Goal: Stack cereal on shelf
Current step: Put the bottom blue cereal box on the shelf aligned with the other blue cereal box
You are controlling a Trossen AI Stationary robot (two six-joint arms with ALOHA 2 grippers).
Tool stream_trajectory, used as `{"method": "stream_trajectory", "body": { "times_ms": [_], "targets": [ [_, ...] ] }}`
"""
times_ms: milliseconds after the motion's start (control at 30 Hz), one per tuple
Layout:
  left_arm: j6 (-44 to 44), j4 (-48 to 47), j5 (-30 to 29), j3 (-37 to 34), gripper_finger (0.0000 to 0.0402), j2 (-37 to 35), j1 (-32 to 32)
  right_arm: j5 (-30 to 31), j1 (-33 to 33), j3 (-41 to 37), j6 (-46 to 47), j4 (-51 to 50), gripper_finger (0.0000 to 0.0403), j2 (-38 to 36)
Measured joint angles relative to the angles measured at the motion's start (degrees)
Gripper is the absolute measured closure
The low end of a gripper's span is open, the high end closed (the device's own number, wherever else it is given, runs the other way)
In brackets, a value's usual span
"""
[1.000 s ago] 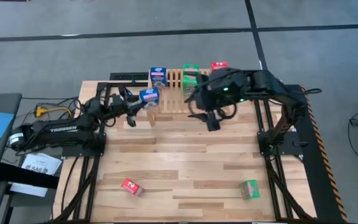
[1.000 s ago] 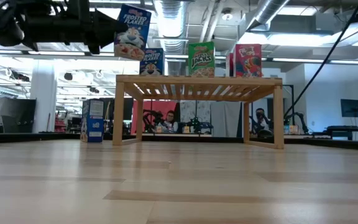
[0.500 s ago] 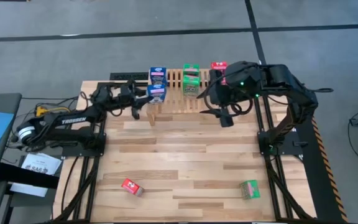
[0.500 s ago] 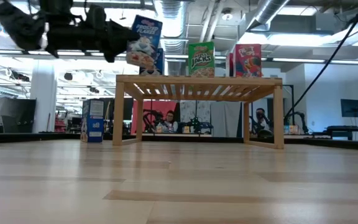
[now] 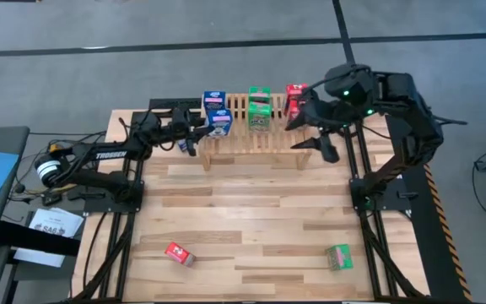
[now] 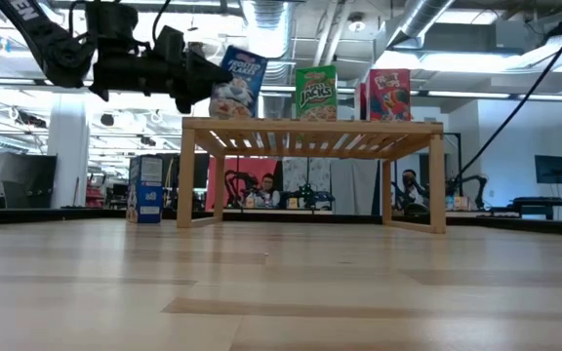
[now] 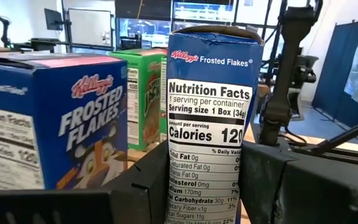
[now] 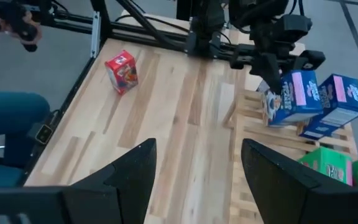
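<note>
Since a second ago the left gripper (image 5: 199, 135) has been carrying its blue Frosted Flakes box (image 5: 219, 122) from beside the rack to over the left end of the slatted shelf (image 5: 264, 137), while the right gripper (image 5: 310, 135) has been pulling away toward the rack's right end. The left fingers are clamped on the box, tilted just above the slats beside another blue box (image 5: 214, 103). The right fingers are standing apart, holding nothing. Placement is looking close. A green Apple Jacks box (image 6: 315, 92) and a red box (image 6: 389, 94) are standing on the shelf; a red box (image 5: 176, 253) and a green box (image 5: 338, 256) are lying on the plank tabletop (image 5: 251, 211), with another blue box (image 6: 145, 189) just left of the rack. Behind, an open workshop is showing.
</note>
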Motion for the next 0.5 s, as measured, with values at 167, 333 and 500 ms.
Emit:
{"method": "stream_trajectory", "body": {
  "times_ms": [167, 333, 500],
  "targets": [
    [-0.73, 1.8, -0.01, 0.0, 0.0266, -0.02, 0.7, -0.79, -0.16, -1.64, 0.02, -0.4, 0.0142, -1.93],
    [-1.85, 1.84, 1.04, 0.0, 0.0266, -0.02, 0.86, -0.91, 1.27, -17.54, 1.85, 8.18, 0.0142, -10.07],
    [-2.37, 1.9, 1.49, 0.0, 0.0266, -0.02, 0.86, -0.88, 2.41, -38.64, 4.34, 23.65, 0.0142, -22.8]
  ]
}}
